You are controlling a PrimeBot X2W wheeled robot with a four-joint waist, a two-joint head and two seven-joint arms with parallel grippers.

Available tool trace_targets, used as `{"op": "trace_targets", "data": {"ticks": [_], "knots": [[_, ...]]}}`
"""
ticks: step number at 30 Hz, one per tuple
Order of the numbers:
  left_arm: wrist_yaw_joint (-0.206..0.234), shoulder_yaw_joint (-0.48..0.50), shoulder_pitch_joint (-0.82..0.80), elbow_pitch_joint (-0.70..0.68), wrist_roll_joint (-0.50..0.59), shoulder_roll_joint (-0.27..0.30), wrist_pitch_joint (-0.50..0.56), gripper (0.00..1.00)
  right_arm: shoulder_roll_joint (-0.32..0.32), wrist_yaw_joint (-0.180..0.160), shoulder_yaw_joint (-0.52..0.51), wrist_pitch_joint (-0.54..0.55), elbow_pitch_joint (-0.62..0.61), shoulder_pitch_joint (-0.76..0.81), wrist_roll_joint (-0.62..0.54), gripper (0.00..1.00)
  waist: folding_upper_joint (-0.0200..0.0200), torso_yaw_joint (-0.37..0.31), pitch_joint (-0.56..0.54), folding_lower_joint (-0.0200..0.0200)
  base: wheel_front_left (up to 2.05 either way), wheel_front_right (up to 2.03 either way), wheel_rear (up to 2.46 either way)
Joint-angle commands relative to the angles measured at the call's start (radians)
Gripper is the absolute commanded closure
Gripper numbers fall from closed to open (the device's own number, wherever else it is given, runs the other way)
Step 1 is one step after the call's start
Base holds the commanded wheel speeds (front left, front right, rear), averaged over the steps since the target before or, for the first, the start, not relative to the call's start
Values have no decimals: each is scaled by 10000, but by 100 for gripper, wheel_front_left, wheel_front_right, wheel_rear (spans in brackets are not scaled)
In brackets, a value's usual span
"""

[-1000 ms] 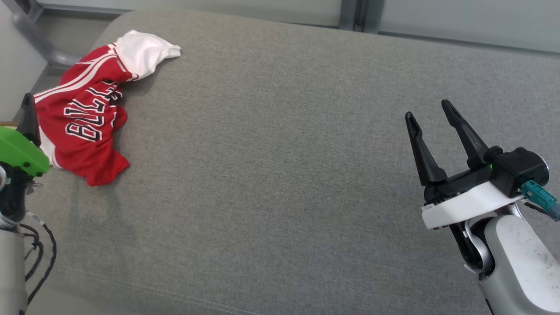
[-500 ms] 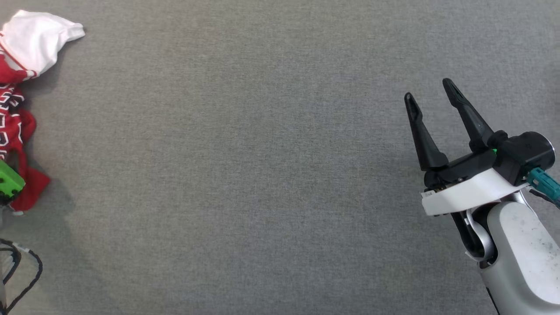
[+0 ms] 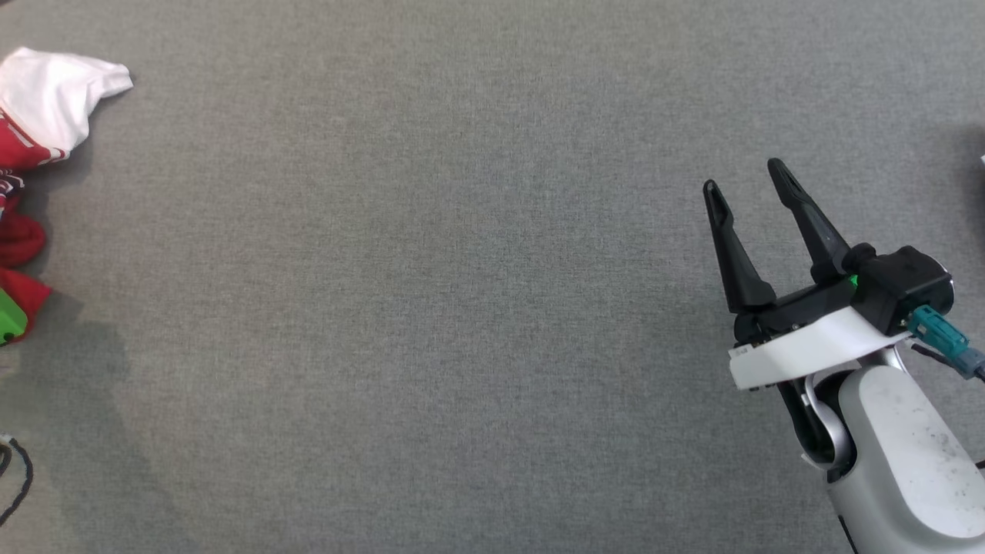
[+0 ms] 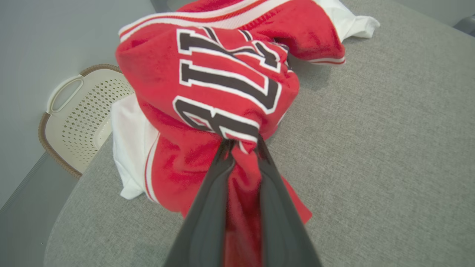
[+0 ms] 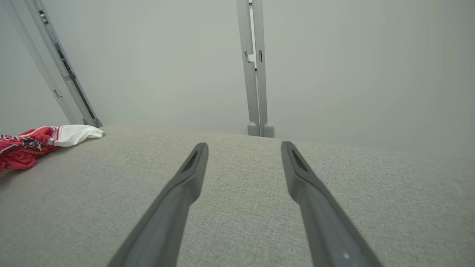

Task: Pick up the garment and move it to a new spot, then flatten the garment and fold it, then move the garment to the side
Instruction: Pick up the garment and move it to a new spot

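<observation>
The garment (image 4: pixel 222 81) is a crumpled red jersey with white sleeves and black-and-white lettering, lying near the grey cushioned surface's (image 4: pixel 389 148) left end. In the left wrist view my left gripper (image 4: pixel 240 144) is shut on a fold of its red cloth, the fabric pinched between both fingers. The head view has the garment (image 3: pixel 38 108) at the far left edge. My right gripper (image 3: pixel 742 175) hovers open over bare cushion at the right, far from the cloth. From the right wrist view the garment (image 5: pixel 33 142) lies far left of the open right gripper (image 5: pixel 244 147).
A cream perforated laundry basket (image 4: pixel 79 118) stands on the floor past the cushion's left edge. A pale wall with metal frame posts (image 5: pixel 256 74) runs behind the cushion. Wide bare cushion (image 3: pixel 431 292) lies between the garment and the right arm.
The head camera has tilted down, pushing the garment toward the picture's left edge. My left gripper has closed on the red cloth. The right gripper stays open in about the same place.
</observation>
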Motion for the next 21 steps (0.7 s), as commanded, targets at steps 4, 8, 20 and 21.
{"op": "trace_targets", "data": {"ticks": [4,8,20,21], "knots": [[-213,-552,-335,-381,425,285,-458,100,177,-3,-82,-180,300,438,161,0,0,-105,-1343,-1,0,0,0],[-312,-1141,-425,-1054,633,203,-654,100,343,-3,-281,-232,488,812,323,0,0,-317,-2114,-1,0,0,0],[-334,-3052,359,-5934,111,-367,124,100,476,-3,-644,-261,417,1416,412,0,0,-1499,-3258,-1,0,0,0],[-334,-3075,511,-6462,-49,-482,233,100,458,-3,-702,-260,388,1449,395,0,0,-1620,-3270,-1,0,0,0]]}}
